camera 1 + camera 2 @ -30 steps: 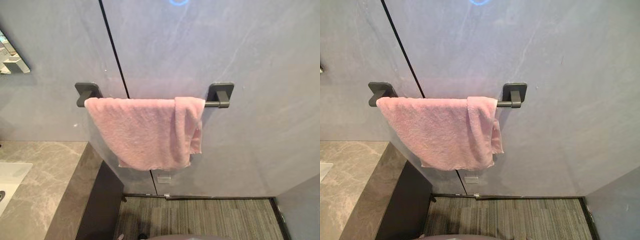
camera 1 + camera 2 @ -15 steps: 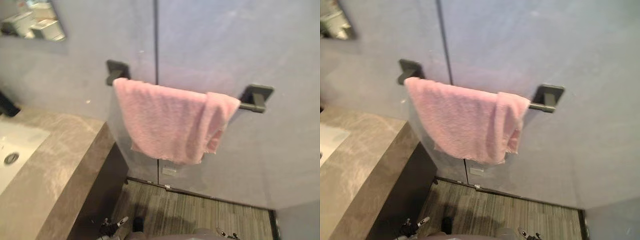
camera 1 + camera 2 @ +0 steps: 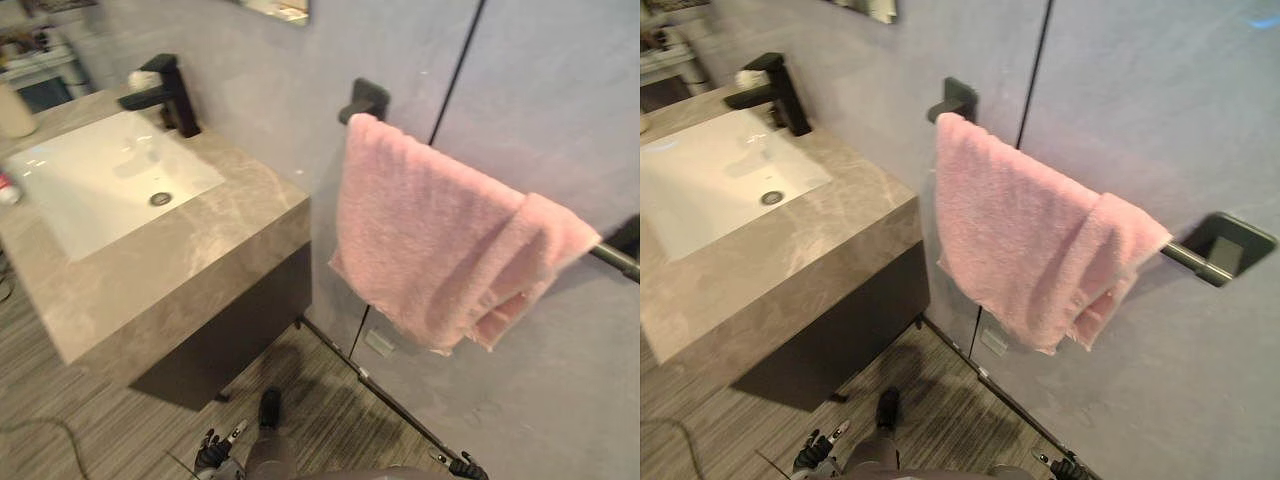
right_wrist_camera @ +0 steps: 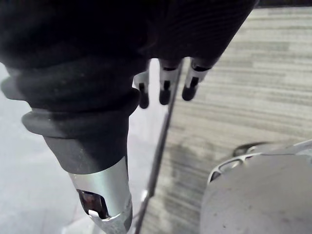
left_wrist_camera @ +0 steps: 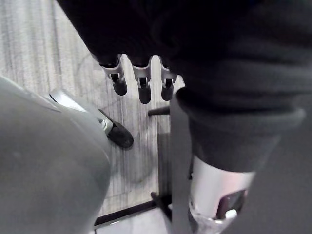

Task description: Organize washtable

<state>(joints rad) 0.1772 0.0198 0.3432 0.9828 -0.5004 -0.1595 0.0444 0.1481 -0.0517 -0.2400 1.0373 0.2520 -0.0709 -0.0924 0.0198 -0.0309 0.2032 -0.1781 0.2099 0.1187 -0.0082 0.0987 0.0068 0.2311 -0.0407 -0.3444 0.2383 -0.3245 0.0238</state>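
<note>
The pink towel hangs over a dark wall rail to the right of the stone washtable. It is apart from the countertop, with its lower edge hanging free above the striped floor. Its right end is doubled over and bunched, so the hem hangs uneven. It looks like light, limp terry: soft, not fragile, rough enough to pinch without slipping. It would probably slide along or off the rail if tugged from one side. The best hold is likely the free lower hem or the bunched right end, pinching through both layers and lifting up over the rail. On the washtable, the white basin sits with a black faucet at its far edge. The left hand and right hand hang low over the floor, fingers straight and relaxed, holding nothing.
</note>
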